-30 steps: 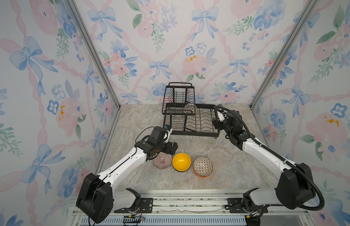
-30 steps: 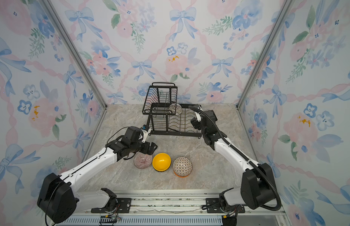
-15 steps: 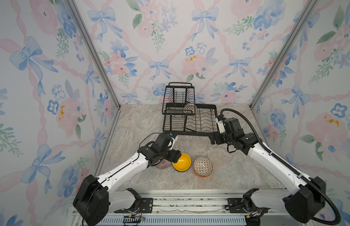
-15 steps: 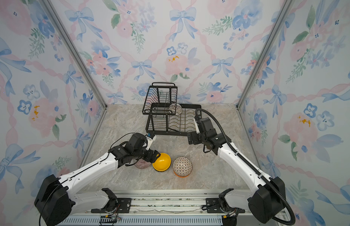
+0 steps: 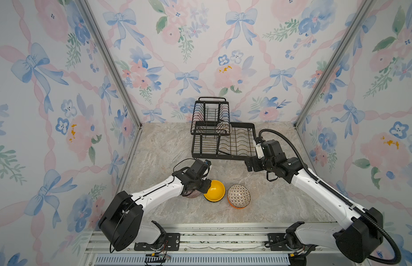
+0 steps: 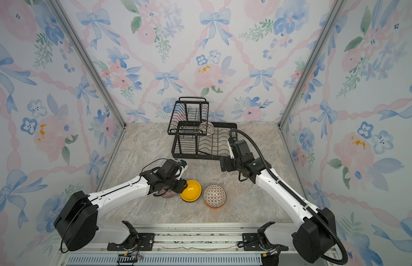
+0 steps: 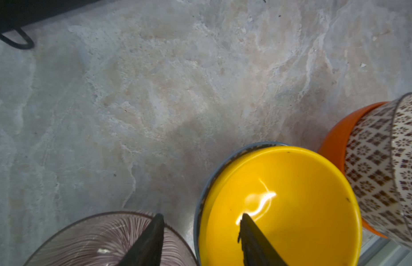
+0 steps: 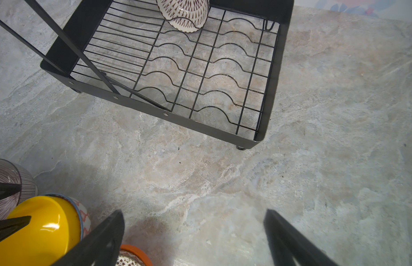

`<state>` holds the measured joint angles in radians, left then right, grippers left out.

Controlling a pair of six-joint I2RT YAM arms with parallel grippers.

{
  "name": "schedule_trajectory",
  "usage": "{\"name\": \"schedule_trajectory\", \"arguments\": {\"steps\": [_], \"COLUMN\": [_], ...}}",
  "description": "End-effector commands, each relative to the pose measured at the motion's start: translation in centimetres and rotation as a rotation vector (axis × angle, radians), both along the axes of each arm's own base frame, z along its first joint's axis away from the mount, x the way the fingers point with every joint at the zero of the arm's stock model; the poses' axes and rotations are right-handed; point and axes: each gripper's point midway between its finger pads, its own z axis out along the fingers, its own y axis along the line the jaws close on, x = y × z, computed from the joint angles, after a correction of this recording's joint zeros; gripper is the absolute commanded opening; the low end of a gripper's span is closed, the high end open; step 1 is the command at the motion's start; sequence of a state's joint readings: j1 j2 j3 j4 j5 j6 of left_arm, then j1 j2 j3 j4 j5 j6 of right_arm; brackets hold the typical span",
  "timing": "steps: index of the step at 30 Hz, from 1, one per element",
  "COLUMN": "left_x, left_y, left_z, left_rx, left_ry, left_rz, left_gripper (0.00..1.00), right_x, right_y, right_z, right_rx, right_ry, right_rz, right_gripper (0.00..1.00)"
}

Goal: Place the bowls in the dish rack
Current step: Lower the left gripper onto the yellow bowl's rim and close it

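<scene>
The black wire dish rack (image 5: pixel 223 157) stands at the back with one white dark-patterned bowl (image 5: pixel 223 127) leaning in its tray. On the table in front sit a pinkish ribbed bowl (image 7: pixel 96 241), a yellow bowl (image 5: pixel 214 190) nested in a blue bowl (image 7: pixel 217 170), and a patterned white bowl (image 5: pixel 238 195) nested in an orange bowl (image 7: pixel 336 138). My left gripper (image 7: pixel 201 217) is low and open. It straddles the yellow bowl's rim, one finger inside it and the other over the ribbed bowl. My right gripper (image 8: pixel 193 214) hangs wide open and empty over bare table before the rack's front right corner.
The marble table is boxed in by floral walls on three sides, and a metal rail (image 5: pixel 200 239) runs along its front edge. A raised basket tier with a loop handle (image 5: pixel 212 99) stands on the rack's left part.
My left gripper has dropped from above the ribbed bowl onto the yellow bowl's rim and its jaws have narrowed. My right arm has drawn back from the rack toward the front.
</scene>
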<state>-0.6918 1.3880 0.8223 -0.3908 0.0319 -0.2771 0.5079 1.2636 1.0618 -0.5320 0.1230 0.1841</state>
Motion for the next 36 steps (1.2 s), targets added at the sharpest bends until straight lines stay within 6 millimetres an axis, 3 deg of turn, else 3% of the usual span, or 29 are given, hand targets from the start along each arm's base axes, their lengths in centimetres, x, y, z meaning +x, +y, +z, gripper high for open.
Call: {"name": "schedule_trajectory", "arguments": {"steps": [1, 9, 19, 29, 36], "left_x": [0.7, 0.9, 0.8, 1.3, 1.2], "left_y": [-0.4, -0.7, -0.5, -0.5, -0.7], "left_z": [0.3, 0.3, 0.4, 2.5, 4.0], "left_rx": [0.01, 0.014, 0.017, -0.009, -0.037], "left_ry": [-0.015, -0.014, -0.021, -0.08, -0.109], "left_rz": [0.001, 0.001, 0.006, 0.008, 0.004], "left_gripper": [0.49, 0.32, 0.21, 0.08, 0.05], "right_x": [-0.5, -0.3, -0.2, 0.0, -0.1], "right_y": [0.5, 0.5, 0.6, 0.5, 0.5], "right_z": [-1.1, -1.0, -1.4, -1.0, -1.2], "right_rx": [0.01, 0.003, -0.008, -0.01, -0.013], "right_ry": [0.024, 0.019, 0.024, 0.013, 0.017], "right_rz": [0.011, 0.017, 0.024, 0.027, 0.03], "right_gripper": [0.97, 0.97, 0.97, 0.97, 0.97]}}
